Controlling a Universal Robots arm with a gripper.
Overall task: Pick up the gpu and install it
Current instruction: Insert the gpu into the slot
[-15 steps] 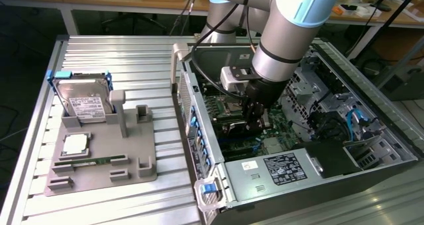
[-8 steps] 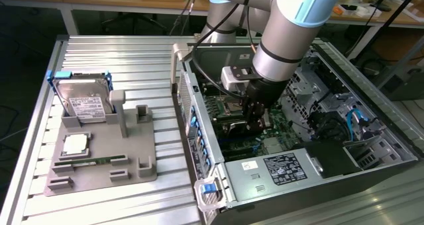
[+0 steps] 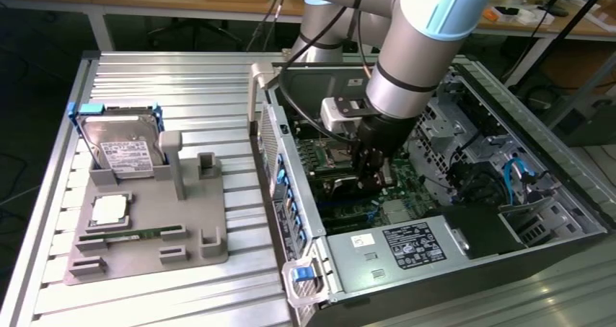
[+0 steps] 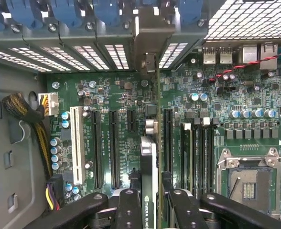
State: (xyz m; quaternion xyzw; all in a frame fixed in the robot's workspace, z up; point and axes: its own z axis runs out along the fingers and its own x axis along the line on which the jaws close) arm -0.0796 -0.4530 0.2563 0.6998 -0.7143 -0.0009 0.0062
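The robot arm (image 3: 423,45) reaches down into the open computer case (image 3: 539,219) that lies on the tabletop (image 3: 173,291). Its pincer (image 4: 150,202) is pinching the gpu (image 4: 149,167), a thin dark card seen from its edge, with a small green logo near the black fingers (image 4: 129,205). One finger presses on each side of the card.

The gpu stands upright over the green motherboard (image 4: 131,95), in the middle of the case. It lines up with the long black slots (image 4: 113,148) there, and its silvery metal end (image 4: 152,45) reaches the slotted back wall of the case. I cannot tell whether the card is fully pushed into a slot.

To the side of the card on the board is the square metal processor socket (image 4: 248,179). A bundle of yellow and black wires (image 4: 28,119) hangs at the other side.

On the exterior view's left, a grey holder tray (image 3: 149,240) sits on the tabletop, well apart from the case. A silver hard drive (image 3: 120,150) with a white label leans in it. A slim green memory stick (image 3: 130,234) lies flat near the front of the tray.
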